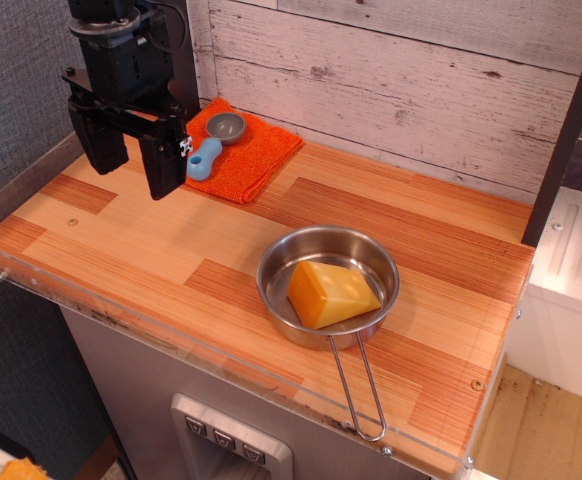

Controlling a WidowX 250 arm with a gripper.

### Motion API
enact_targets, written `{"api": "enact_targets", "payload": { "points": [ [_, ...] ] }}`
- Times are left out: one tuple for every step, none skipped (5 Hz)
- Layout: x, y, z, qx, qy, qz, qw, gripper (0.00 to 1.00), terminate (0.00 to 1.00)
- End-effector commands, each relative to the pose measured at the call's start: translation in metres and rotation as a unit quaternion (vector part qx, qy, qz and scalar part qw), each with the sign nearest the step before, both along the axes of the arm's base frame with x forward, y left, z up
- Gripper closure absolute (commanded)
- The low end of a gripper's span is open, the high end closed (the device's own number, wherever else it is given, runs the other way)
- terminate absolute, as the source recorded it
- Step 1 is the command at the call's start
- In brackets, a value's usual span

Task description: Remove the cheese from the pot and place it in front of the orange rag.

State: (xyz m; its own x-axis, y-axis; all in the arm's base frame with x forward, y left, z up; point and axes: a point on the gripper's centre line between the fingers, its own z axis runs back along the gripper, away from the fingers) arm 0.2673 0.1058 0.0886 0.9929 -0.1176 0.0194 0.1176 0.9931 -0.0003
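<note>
Steel pot (328, 285) near front edge of wooden desk (151, 250), wire handle pointing toward viewer. Cheese (332, 294) lying inside pot, wedge tilted against right wall. Farther back left, orange rag (256, 152) carrying small blue-handled scoop (214, 143). Black pincer (129, 150) hanging just left of rag, fingers apart, gripping nothing, well away from pot.
</note>
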Motion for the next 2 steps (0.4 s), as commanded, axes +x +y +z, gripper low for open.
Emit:
{"api": "enact_targets", "payload": {
  "points": [
    [0.000, 0.000, 0.000, 0.000, 0.000, 0.000, 1.0000, 0.00, 0.00],
    [0.002, -0.022, 0.000, -0.016, -0.014, -0.040, 0.9990, 0.00, 0.00]
  ]
}}
